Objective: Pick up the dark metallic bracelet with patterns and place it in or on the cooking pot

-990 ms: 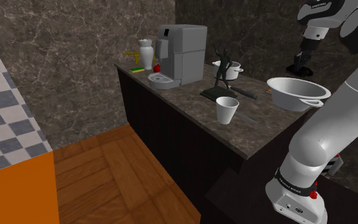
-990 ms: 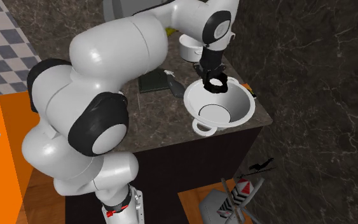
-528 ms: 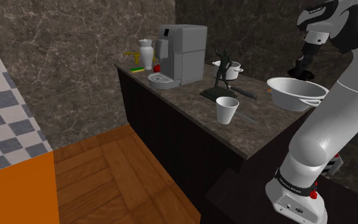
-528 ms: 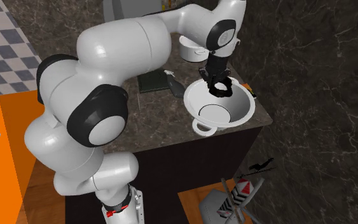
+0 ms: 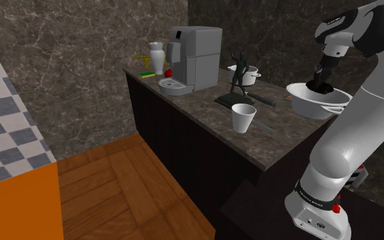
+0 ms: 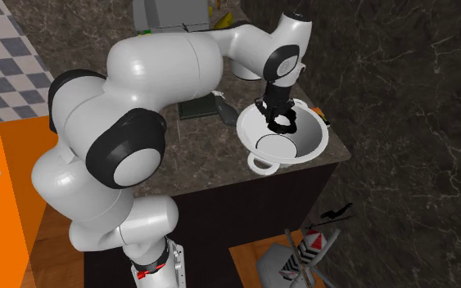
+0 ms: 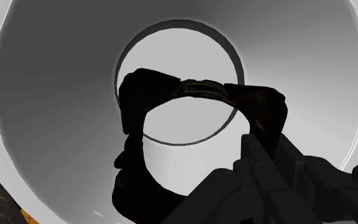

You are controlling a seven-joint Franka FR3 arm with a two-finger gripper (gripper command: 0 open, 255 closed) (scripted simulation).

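A wide white cooking pot (image 5: 320, 102) stands on the dark marble counter, near its end by the arm. My black gripper (image 5: 320, 80) hangs just inside the pot's rim, shut on the dark patterned bracelet (image 6: 282, 123). In the second exterior view the gripper (image 6: 275, 108) points down over the pot (image 6: 257, 141), with the bracelet ring dangling below the fingers, inside the bowl. The wrist view looks straight into the pot (image 7: 56, 121); the bracelet (image 7: 199, 88) hangs as a dark ring above its round floor, and I cannot tell if it touches the bottom.
Along the counter (image 5: 204, 112) stand a white cup (image 5: 243, 117), a dark figurine (image 5: 237, 78), a small lidded pot (image 5: 252, 73), a grey coffee machine (image 5: 196, 56) and a white vase (image 5: 157, 58). Marble walls close the back. A wooden floor lies below the counter's front edge.
The gripper has come down with the bracelet, from above the pot's rim to inside the bowl. The arm's upper links swung over with it.
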